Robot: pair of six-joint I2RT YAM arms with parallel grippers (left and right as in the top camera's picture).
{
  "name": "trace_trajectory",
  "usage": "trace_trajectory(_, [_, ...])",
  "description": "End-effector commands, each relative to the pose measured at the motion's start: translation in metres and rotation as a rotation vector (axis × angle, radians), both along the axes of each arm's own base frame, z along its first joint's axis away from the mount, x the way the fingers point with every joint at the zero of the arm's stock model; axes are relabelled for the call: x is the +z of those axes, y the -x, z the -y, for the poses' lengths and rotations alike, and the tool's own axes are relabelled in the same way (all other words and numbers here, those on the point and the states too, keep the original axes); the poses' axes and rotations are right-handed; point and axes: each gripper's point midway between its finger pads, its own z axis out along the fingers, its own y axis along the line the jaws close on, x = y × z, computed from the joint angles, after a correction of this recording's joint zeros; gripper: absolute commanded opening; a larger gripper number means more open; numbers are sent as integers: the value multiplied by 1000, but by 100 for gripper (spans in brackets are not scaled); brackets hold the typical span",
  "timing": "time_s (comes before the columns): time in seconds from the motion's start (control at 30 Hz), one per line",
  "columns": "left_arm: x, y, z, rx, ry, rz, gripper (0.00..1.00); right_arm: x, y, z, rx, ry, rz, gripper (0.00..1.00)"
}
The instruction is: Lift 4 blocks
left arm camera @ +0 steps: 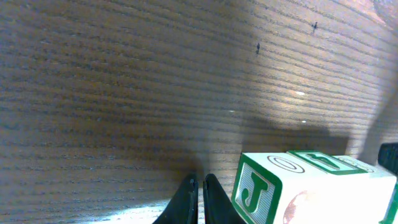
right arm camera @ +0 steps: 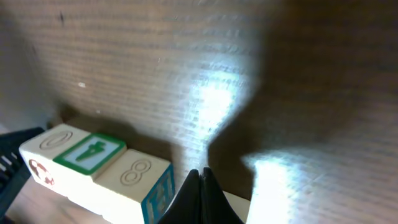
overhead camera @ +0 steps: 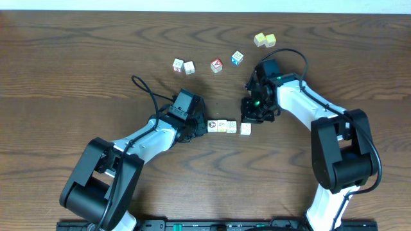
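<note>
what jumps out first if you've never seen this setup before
A short row of white blocks lies in the middle of the wooden table. The left jaws sit shut at one end of it and the right jaws sit shut by the other. Farther back, loose colour stands out: a red cube, a blue-sided cube and a pale yellow pair.

Table (overhead camera: 77, 70): dark brown, wavy wood grain seen.
Blocks (overhead camera: 222, 126): white, faint green and dark marks noted.
Left wrist view: J block (left arm camera: 255, 190) is printed with green frame and green letter on white; green-framed top seen on next block (left arm camera: 323, 163).
Right wrist view: green panel (right arm camera: 90, 151) with darker green figure; pale embossed 8 (right arm camera: 134, 171), teal side below.
Red cube (overhead camera: 216, 65): red face, white mark.
Blue cube (overhead camera: 237, 58): white top, blue sides.
Yellow cubes (overhead camera: 259, 40): pale yellow.
Pink-edged cubes (overhead camera: 178, 65): white faces.
Arms (overhead camera: 292, 102): white shells, black joints.
Cables (overhead camera: 151, 96): black.
</note>
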Motion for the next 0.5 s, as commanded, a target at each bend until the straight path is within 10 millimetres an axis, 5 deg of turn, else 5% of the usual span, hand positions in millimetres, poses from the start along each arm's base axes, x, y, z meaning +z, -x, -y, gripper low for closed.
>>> trace_trajectory(0.0, [-3,0,-6,11,-34,-1,7,11,-10,-4,-14,-12,1,1])
trace_trajectory(0.23, [-3,0,-6,11,-35,-1,8,43,-24,43,-68,201,-12,1])
trace_trajectory(0.47, [-3,-1,-9,21,-52,7,7,34,21,58,-46,264,-182,1])
